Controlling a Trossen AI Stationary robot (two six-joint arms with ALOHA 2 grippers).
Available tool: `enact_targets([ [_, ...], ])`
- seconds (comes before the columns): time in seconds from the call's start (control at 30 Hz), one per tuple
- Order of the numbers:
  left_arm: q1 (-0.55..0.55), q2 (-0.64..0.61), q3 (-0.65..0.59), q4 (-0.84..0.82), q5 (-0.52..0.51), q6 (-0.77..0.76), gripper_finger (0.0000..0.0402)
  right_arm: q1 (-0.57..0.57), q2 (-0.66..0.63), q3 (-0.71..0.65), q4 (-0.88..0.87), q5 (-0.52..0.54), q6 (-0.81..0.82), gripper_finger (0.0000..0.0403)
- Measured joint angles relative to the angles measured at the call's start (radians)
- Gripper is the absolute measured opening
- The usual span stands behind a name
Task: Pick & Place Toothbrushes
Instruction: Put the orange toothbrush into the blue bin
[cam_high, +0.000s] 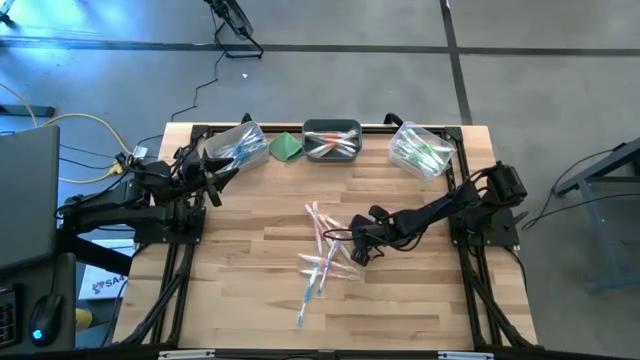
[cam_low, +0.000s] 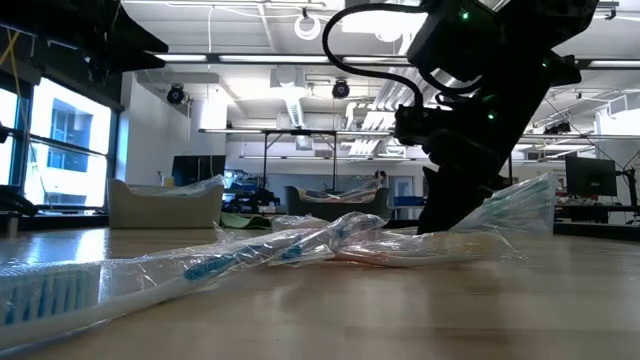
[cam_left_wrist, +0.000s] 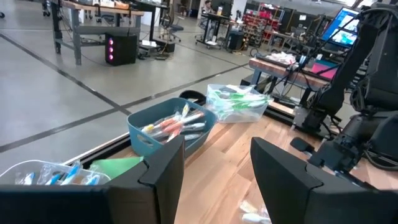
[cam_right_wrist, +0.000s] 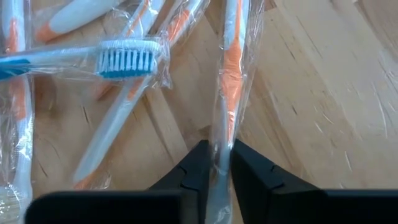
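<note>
Several wrapped toothbrushes (cam_high: 325, 250) lie in a loose pile on the wooden table, orange and blue ones among them. My right gripper (cam_high: 360, 250) stands at the pile's right side, slanting down, shut on an orange toothbrush (cam_right_wrist: 229, 81) in its clear wrapper. A blue-bristled toothbrush (cam_right_wrist: 127, 59) lies across the pile just beyond. My left gripper (cam_left_wrist: 217, 174) waits open at the table's far left, held level and clear of everything. My right gripper pinches the orange toothbrush's handle (cam_right_wrist: 219, 152), wrapper and all, between its two fingers (cam_right_wrist: 198, 165). The fingers come slanting down from the table's right side. The toothbrush runs straight on ahead of the fingers and lies on the wood.
Three bins stand along the far edge: a clear one (cam_high: 237, 145) with blue toothbrushes at left, a dark blue one (cam_high: 332, 140) with orange ones in the middle, a clear one (cam_high: 420, 150) with green ones at right. A folded green cloth (cam_high: 287, 147) lies between the first two.
</note>
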Motion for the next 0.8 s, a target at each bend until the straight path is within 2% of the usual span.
enact_targets([
  [0.23, 0.000, 0.000, 0.000, 0.000, 0.000, 0.000, 0.0179, -0.001, -0.017, -0.002, -0.007, -0.015, 0.001, 0.0013],
  [0.5, 0.000, 0.000, 0.000, 0.000, 0.000, 0.000, 0.0179, -0.006, -0.045, -0.003, -0.050, -0.054, 0.001, 0.0014],
  [0.8, 0.000, 0.000, 0.000, 0.001, 0.000, -0.003, 0.0179, -0.044, -0.186, -0.003, -0.145, -0.051, -0.003, 0.0013],
])
